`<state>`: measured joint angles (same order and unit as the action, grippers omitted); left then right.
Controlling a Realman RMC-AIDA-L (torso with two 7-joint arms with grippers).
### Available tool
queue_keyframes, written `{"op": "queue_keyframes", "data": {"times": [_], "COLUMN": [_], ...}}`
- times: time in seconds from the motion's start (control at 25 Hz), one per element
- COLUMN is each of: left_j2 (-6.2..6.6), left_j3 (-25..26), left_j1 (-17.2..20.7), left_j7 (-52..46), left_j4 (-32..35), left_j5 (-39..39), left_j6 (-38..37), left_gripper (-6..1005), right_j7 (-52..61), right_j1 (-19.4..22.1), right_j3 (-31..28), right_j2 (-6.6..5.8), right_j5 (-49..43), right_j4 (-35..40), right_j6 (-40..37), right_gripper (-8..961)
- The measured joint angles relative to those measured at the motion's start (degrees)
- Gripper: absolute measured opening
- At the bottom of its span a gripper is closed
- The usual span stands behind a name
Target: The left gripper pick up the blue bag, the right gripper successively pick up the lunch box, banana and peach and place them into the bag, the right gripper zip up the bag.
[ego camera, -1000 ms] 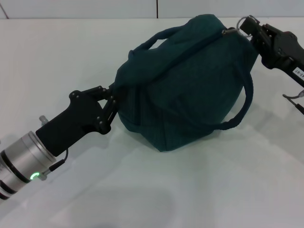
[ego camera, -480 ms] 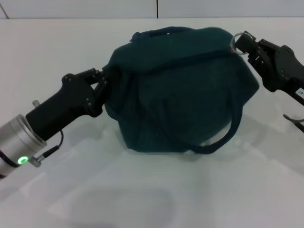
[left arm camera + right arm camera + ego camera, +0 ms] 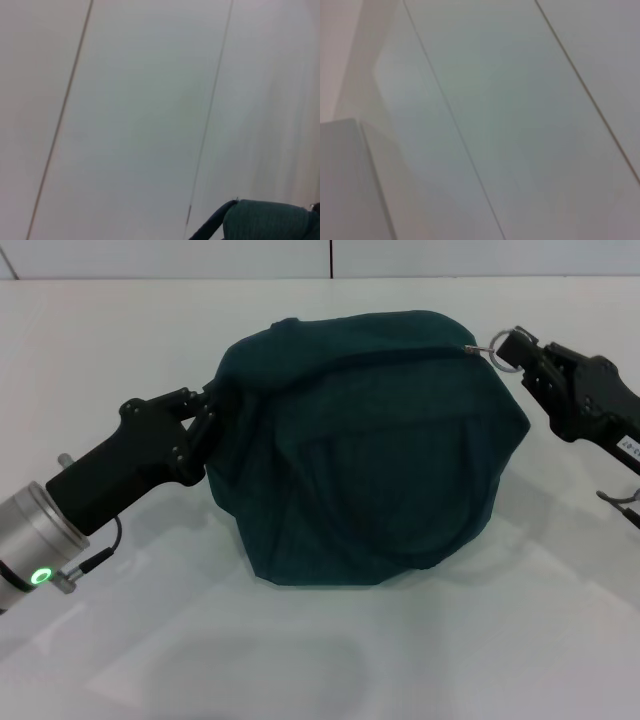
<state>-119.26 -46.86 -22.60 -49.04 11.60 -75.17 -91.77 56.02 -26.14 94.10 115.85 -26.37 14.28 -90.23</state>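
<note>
Bag (image 3: 370, 470) lower, strap hidden

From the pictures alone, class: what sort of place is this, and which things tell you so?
Probably a robot test bench or lab, not a home: a bare white table, plain pale panelled walls behind, and only the blue bag held between the left gripper and right gripper.

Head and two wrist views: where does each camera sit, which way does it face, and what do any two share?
Head view: from the robot's head, down at the blue bag on the white table; left end effector grips its side, right end effector holds the zipper ring.
Left wrist view: mostly pale panelled surface; no fingers show.
Right wrist view: only pale panels; no robot parts.
Shared: head and left wrist both show the bag.
</note>
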Motion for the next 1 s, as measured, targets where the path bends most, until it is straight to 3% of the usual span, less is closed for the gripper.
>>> {"op": "queue_keyframes", "data": {"times": [0.52, 1.0], "left_j2": [-0.01, -0.01], "left_j3": [0.1, 0.1], "left_j1": [0.5, 0.2], "left_j7": [0.0, -0.1], "left_j4": [0.1, 0.2], "left_j5": [0.3, 0.5], "left_j6": [2.2, 2.3], "left_gripper": [54, 55], "right_j7": [-0.9, -0.8], "right_j1": [2.7, 2.4], "right_j3": [-3.1, -2.5], "right_j2": [-0.18, -0.14], "right_j5": [0.1, -1.7], "right_j4": [-3.9, -4.8], "right_j6": [1.9, 7.0], "right_gripper": [12, 14]}}
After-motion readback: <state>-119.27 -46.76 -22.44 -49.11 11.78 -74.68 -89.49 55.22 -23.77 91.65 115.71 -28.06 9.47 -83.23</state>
